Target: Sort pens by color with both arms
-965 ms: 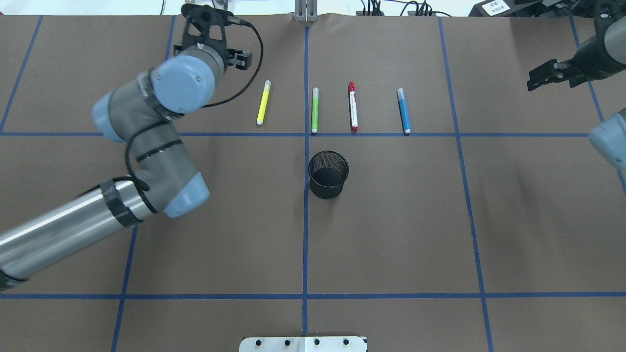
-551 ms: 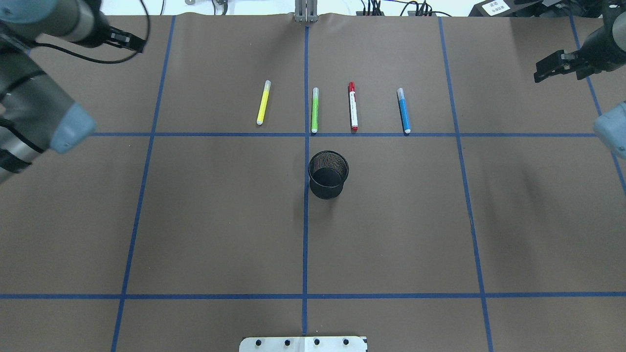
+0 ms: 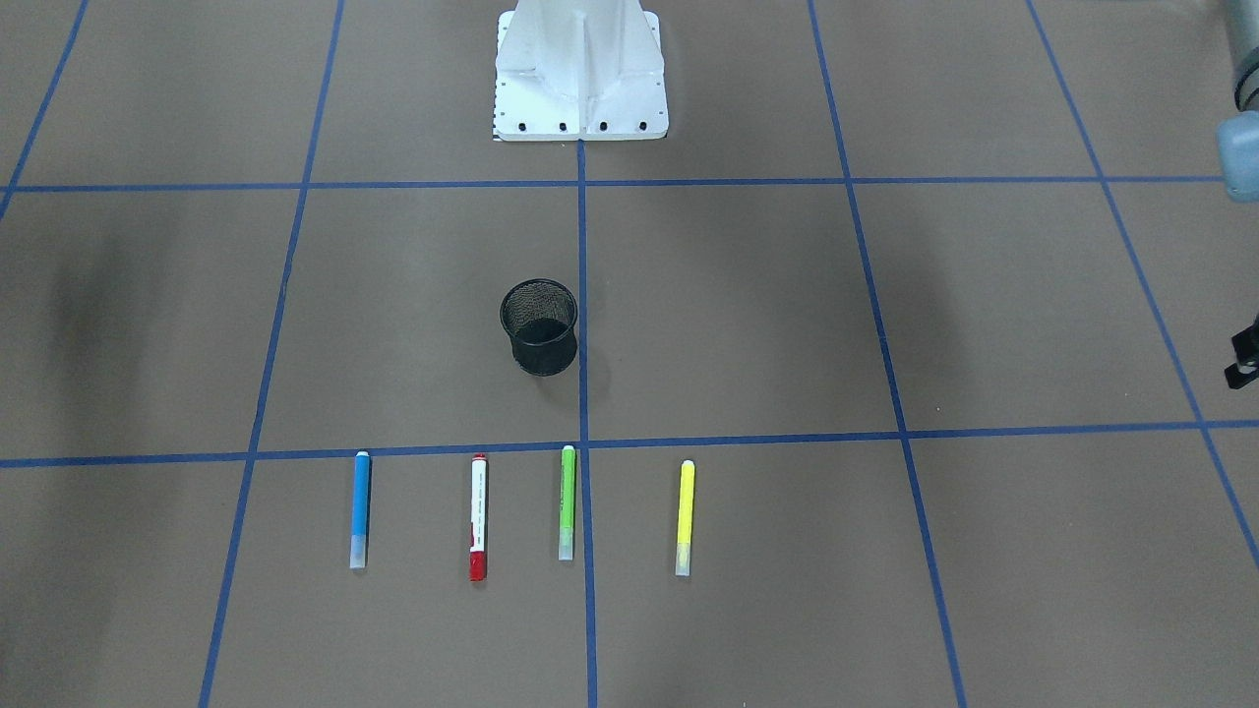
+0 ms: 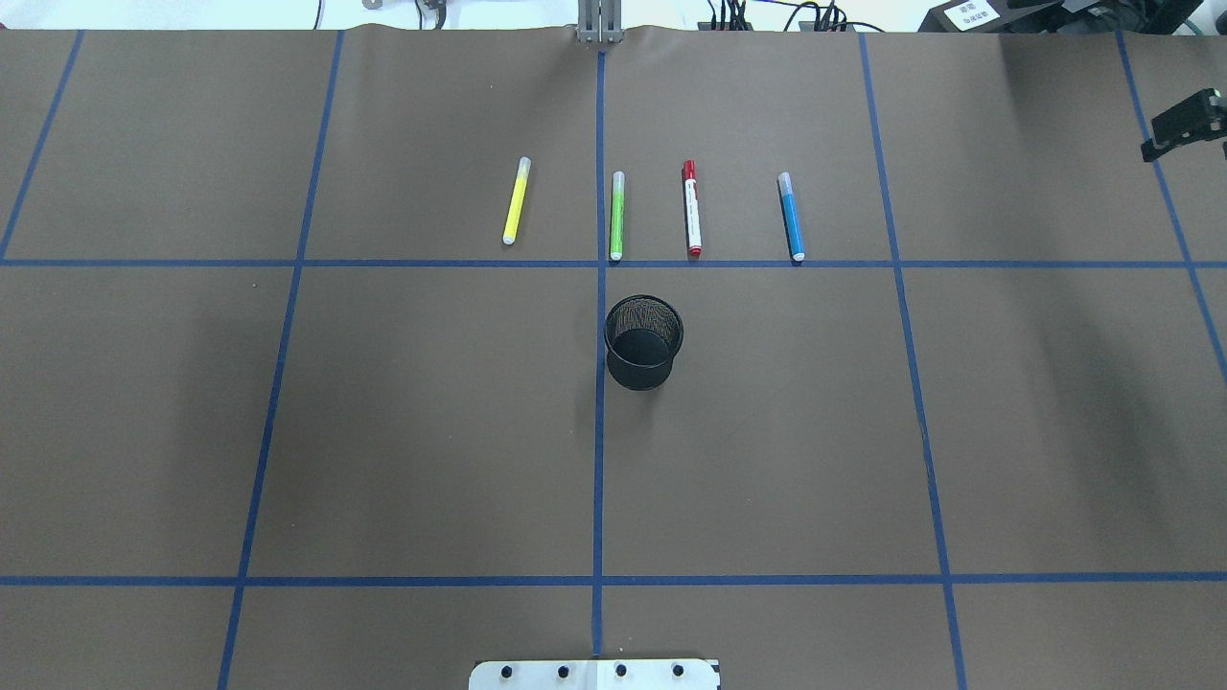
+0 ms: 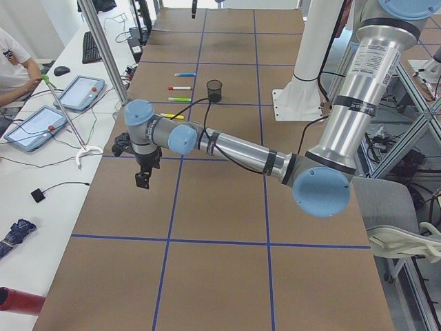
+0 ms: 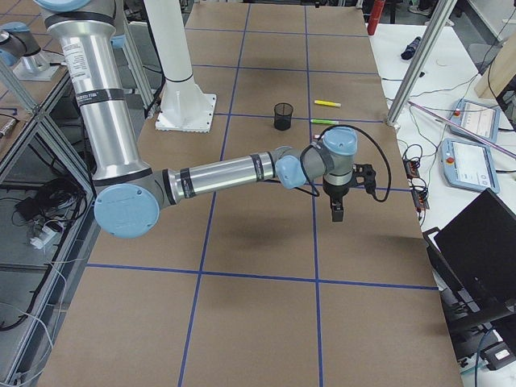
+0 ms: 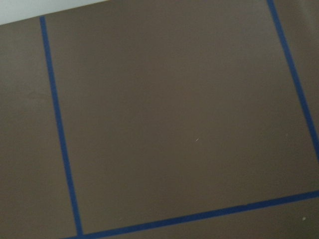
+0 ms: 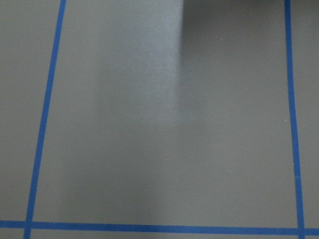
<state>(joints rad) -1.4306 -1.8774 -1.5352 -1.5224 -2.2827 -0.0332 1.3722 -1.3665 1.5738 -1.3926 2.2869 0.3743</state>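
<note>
Now, you can see all four slim marker pens lying flat in one row on the brown paper-covered desk (image 4: pixel 383 431), roughly parallel and apart from one another. From the robot's left to its right they are the yellow pen (image 4: pixel 516 201), the light green pen (image 4: pixel 616 217), the white-barrelled pen with red ends (image 4: pixel 691 211) and the blue pen (image 4: pixel 791 218). The near tips of the last three reach the cross line of blue tape (image 4: pixel 431 263), while the yellow one stops just short of it.

On the robot's side of that line the round black mesh cup (image 4: pixel 643 342) stands upright, just beside the centre tape line and with no pen in it. Nearer still, the white mounting base (image 3: pixel 580 74) sits on the same centre line.

Both arms are out wide, well apart from the pens. The left end effector (image 5: pixel 142 181) hangs fingers down over bare desk, and so does the right end effector (image 6: pixel 337 214). The left one is open, but you cannot tell whether the right one is clenched or released, though neither shows a pen. Both wrist cameras give you only brown desk and tape.
</note>
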